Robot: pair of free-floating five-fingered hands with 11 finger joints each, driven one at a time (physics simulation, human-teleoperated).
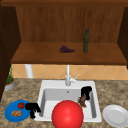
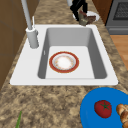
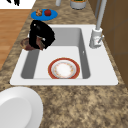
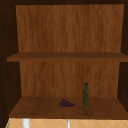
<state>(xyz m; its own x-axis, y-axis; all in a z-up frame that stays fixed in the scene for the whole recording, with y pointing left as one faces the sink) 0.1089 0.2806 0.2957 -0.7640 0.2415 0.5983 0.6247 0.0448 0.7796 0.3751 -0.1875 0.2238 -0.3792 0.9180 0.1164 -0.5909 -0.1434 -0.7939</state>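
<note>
My right hand (image 1: 86,91) hangs over the right end of the white sink (image 1: 45,85), fingers curled round a brown lumpy object (image 1: 82,101). In the right side view the other hand is at the basin's front left corner. The left side view has hand (image 2: 77,5) and object (image 2: 83,19) at the far end. A red-rimmed bowl (image 2: 64,62) lies in the basin. My left hand (image 1: 32,108) hovers, fingers drooping loose, between the sink's left rim and a blue plate (image 1: 10,112).
The blue plate carries a tomato (image 1: 21,105) and brown bread pieces (image 1: 16,113). A white plate (image 1: 116,115) lies right of the sink. The faucet (image 1: 68,77) stands behind the basin. A red round shape (image 1: 67,115) covers the sink's front. Grapes (image 1: 66,49) and a green bottle (image 1: 86,41) sit on the shelf.
</note>
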